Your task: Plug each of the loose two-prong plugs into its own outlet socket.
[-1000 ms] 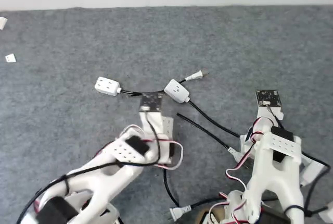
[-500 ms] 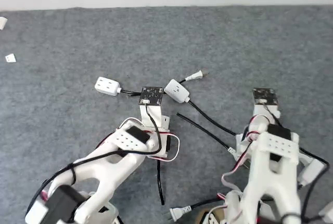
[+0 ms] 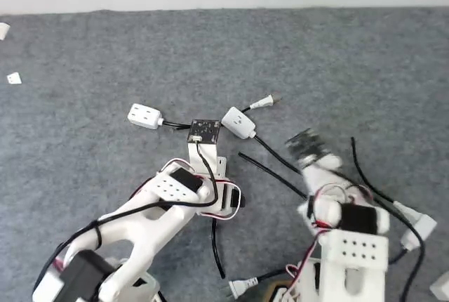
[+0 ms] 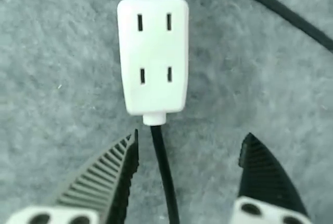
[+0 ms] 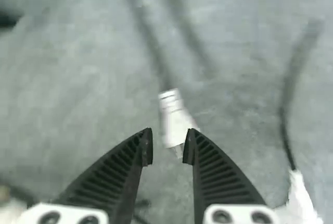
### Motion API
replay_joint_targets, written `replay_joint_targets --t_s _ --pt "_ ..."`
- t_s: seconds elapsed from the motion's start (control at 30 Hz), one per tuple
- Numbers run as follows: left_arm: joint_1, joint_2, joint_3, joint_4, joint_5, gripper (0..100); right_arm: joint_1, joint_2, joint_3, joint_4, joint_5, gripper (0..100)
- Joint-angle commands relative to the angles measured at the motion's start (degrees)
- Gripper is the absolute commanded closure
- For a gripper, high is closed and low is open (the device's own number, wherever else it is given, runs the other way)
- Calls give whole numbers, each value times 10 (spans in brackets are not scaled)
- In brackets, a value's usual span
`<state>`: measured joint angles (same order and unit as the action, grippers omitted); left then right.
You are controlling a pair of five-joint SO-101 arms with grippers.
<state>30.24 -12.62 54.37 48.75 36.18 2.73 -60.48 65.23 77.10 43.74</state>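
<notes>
Two arms lean over the grey tabletop [image 3: 84, 49]. Left fingers [image 4: 112, 172] are spread wide, straddling the black cord [image 4: 164, 166] just behind an outlet socket [image 4: 152, 57], slots facing up, likely to steady it for plugging. Right fingers [image 5: 130, 166] stand narrowly parted, hovering by a loose plug [image 5: 171, 114] lying on the tabletop; it doesn't look gripped yet. Another plug [image 3: 263, 102] lies loose farther back, untouched.
</notes>
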Motion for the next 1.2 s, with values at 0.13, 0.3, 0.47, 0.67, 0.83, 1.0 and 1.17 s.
replay_joint_targets --t_s 0.13,0.3,0.47,0.67,0.83,1.0,1.17 --pt "6 -161 74 6 -53 702 -80 98 -64 165 375 898" --pt "4 -231 101 19 -54 701 -81 158 -121 250 520 898" --pt "4 -246 101 40 -74 700 -83 240 -127 253 606 898" --pt "4 -246 102 37 -96 700 -77 357 -126 236 649 899" --pt "-23 -246 111 -6 -94 701 -77 364 -135 225 545 938" --pt "-49 -246 110 -18 -95 701 -36 281 -137 223 432 928" --pt "-49 -243 113 -17 -95 702 22 184 -169 204 323 887"
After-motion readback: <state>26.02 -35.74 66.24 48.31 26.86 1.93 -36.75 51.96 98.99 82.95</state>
